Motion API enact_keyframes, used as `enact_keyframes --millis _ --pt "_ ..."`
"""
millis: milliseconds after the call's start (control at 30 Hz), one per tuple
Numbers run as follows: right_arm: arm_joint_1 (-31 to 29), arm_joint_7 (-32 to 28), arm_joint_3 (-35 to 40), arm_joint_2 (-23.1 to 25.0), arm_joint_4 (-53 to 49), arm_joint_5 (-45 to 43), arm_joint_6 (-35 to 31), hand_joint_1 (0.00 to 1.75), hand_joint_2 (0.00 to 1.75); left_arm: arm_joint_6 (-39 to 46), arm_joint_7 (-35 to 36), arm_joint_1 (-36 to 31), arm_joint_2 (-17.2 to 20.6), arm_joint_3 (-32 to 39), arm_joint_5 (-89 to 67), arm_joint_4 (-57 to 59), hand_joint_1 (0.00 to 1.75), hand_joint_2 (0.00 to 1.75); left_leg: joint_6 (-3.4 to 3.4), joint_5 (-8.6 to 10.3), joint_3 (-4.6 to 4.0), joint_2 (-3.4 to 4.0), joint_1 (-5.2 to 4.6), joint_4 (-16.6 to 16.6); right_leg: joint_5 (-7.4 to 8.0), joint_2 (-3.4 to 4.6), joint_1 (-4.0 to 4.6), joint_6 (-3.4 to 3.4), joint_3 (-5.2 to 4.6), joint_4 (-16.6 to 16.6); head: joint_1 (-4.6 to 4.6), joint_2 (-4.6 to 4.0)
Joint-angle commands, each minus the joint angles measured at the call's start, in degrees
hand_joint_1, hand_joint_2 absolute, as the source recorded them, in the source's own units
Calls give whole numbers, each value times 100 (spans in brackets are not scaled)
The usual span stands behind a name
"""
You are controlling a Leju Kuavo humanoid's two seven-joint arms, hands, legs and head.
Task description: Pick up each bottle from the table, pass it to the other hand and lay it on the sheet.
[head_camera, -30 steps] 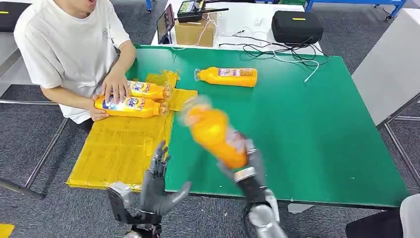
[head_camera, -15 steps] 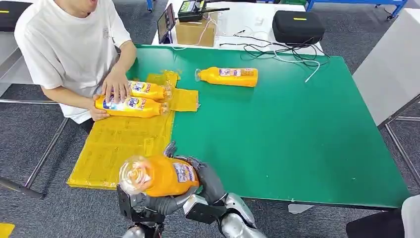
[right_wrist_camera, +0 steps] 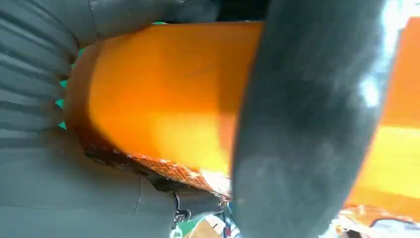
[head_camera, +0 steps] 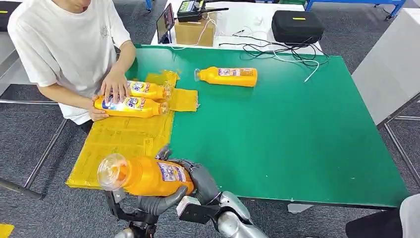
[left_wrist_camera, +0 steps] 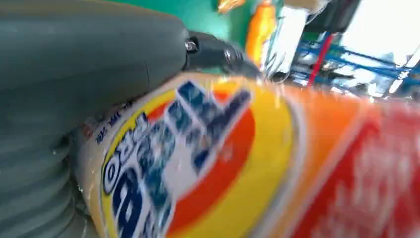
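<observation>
Between our two hands, above the near edge of the table (head_camera: 297, 148), the orange bottle (head_camera: 148, 176) is held on its side, its clear cap end pointing away from the right hand towards the yellow sheet (head_camera: 119, 144). The right hand (head_camera: 198, 181) is letting go of the bottom end; in the right wrist view its thick thumb still crosses the orange body. The left hand (head_camera: 158, 201) is under the bottle, fingers curled up against the label side, and in the left wrist view the label lies directly on the palm cover. We judge this is the handover: the left hand is holding as the right lets go, so the bottle cannot drop while one grip replaces the other. Whether the left fingers are fully closed we cannot tell, because the bottle hides them.

Beyond the fingertips, the sheet is spread over the table's left part. At its far end two bottles (head_camera: 131, 105) are lying side by side, and a person's hands (head_camera: 114, 87) rest on them. This leaves the near part of the sheet as the free place for laying. We think the person's hands could stand in the way if we reach far.

Further away, well apart from both hands, one more bottle (head_camera: 228, 76) lies on the green surface, not yet taken. Behind the table are cables (head_camera: 277, 49), a cardboard box (head_camera: 194, 30) and a black case (head_camera: 297, 26).
</observation>
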Motion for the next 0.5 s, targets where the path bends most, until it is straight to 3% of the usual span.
enact_keyframes --millis 33,100,400,500 --pt "296 192 53 1 439 -166 356 0 0 -1026 -252 -102 -143 -275 418 -869 175 175 -6 -6 12 -28 9 0 -13 -31 9 -10 24 -4 2 2" --pt "348 152 -105 3 326 -245 317 0 0 -1177 -349 -190 43 -368 372 -852 175 175 -3 0 0 -20 2 0 -7 -21 2 -5 8 1 0 0" --pt "549 -113 -907 43 -445 -497 -226 0 0 -1384 -74 -237 -156 -184 792 -755 175 175 -3 -1 0 -22 5 3 -9 -27 6 -6 6 -1 2 0" --pt "689 -260 -1212 93 -788 -628 -583 0 0 -847 107 -378 -174 29 407 -543 175 175 -3 1 0 -21 4 1 -8 -26 4 -6 6 0 0 2"
